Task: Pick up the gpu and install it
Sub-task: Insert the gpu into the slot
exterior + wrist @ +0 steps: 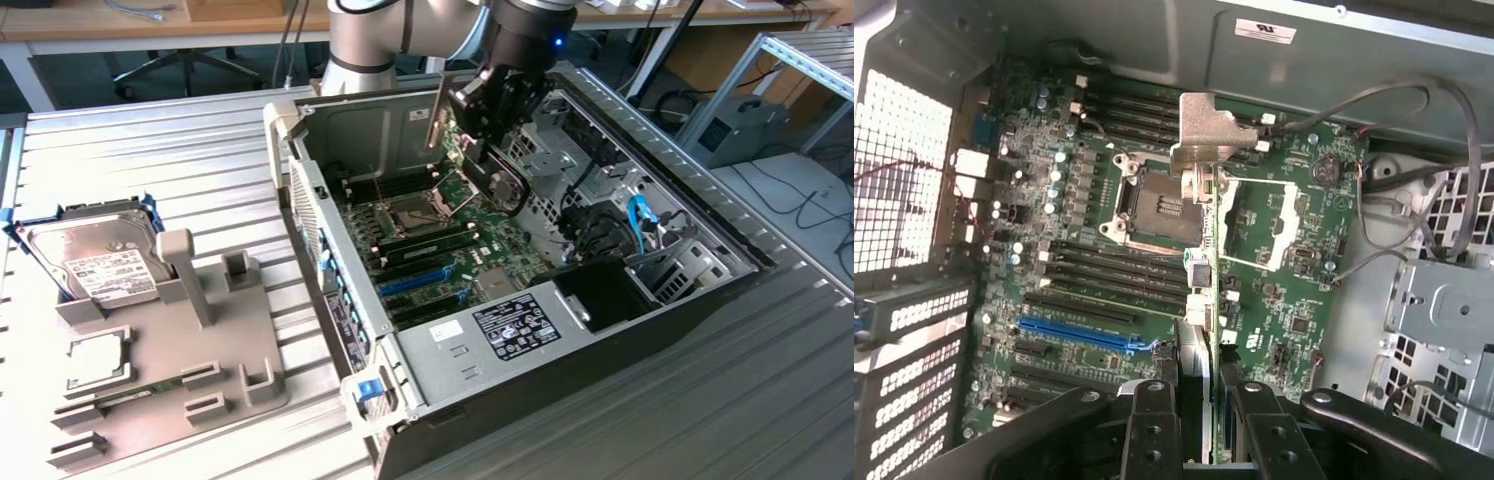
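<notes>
- At the end effector: gripper (491, 128) clenched on the gpu (489, 172). In the wrist view, fingers (1154, 425) pressed against the card's two flat faces, no gap seen.
- Gpu held in the air inside the open computer case (310, 190), above the motherboard (1284, 250). Clear of every slot, not seated.
- Seen edge-on from the wrist, with the silver bracket (1209, 130) at the end farthest from the gripper. In the exterior view, bracket upright, just to the exterior view's left of the gripper.
- Hanging roughly over the CPU socket (1154, 200), toward the far part of the board.
- Expansion slots, among them the blue slot (414, 283), nearer than the held card and toward the exterior view's left. Well apart from the card.
- Judgement: card's long axis appears to cross the run of the slots rather than lie along it. Exact angle not readable.
- Hard drive (100, 265) in the grey fixture (174, 350), well apart at the exterior view's left.
</notes>
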{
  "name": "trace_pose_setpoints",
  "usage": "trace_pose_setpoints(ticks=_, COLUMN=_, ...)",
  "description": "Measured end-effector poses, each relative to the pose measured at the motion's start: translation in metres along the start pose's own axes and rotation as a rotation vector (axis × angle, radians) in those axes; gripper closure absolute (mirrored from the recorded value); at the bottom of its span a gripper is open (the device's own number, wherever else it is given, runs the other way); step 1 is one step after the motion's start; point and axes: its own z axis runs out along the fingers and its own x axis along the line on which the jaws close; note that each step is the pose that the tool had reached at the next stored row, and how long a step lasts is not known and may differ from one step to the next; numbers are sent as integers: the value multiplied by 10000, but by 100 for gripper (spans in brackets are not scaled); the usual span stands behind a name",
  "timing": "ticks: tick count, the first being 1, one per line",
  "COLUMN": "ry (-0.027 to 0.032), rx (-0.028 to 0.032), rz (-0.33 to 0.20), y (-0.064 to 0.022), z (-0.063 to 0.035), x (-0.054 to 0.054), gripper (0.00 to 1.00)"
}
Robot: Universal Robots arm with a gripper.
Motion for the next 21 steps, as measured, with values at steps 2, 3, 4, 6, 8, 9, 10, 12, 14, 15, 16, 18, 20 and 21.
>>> trace_pose_setpoints(ticks=2, ry=2, rx=3, rz=-121, y=0, z=0, x=0, gripper=74)
trace_pose_setpoints(ticks=3, ry=3, rx=5, rz=-172, y=0, z=0, x=0, gripper=74)
trace_pose_setpoints(ticks=4, ry=4, rx=6, rz=-227, y=0, z=0, x=0, gripper=74)
trace_pose_setpoints(ticks=6, ry=6, rx=10, rz=-353, y=0, z=0, x=0, gripper=74)
trace_pose_setpoints(ticks=8, ry=8, rx=14, rz=-486, y=0, z=0, x=0, gripper=74)
trace_pose_setpoints(ticks=9, ry=9, rx=15, rz=-548, y=0, z=0, x=0, gripper=74)
trace_pose_setpoints(ticks=10, ry=10, rx=17, rz=-615, y=0, z=0, x=0, gripper=74)
trace_pose_setpoints(ticks=12, ry=12, rx=21, rz=-724, y=0, z=0, x=0, gripper=74)
trace_pose_setpoints(ticks=14, ry=14, rx=25, rz=-856, y=0, z=0, x=0, gripper=74)
trace_pose_setpoints(ticks=15, ry=15, rx=26, rz=-913, y=0, z=1, x=0, gripper=74)
trace_pose_setpoints(ticks=16, ry=18, rx=30, rz=-1066, y=0, z=1, x=0, gripper=74)
trace_pose_setpoints(ticks=18, ry=20, rx=35, rz=-1227, y=0, z=1, x=0, gripper=74)
trace_pose_setpoints(ticks=20, ry=23, rx=39, rz=-1381, y=0, z=1, x=0, gripper=74)
trace_pose_setpoints(ticks=21, ry=25, rx=42, rz=-1446, y=0, z=1, x=0, gripper=74)
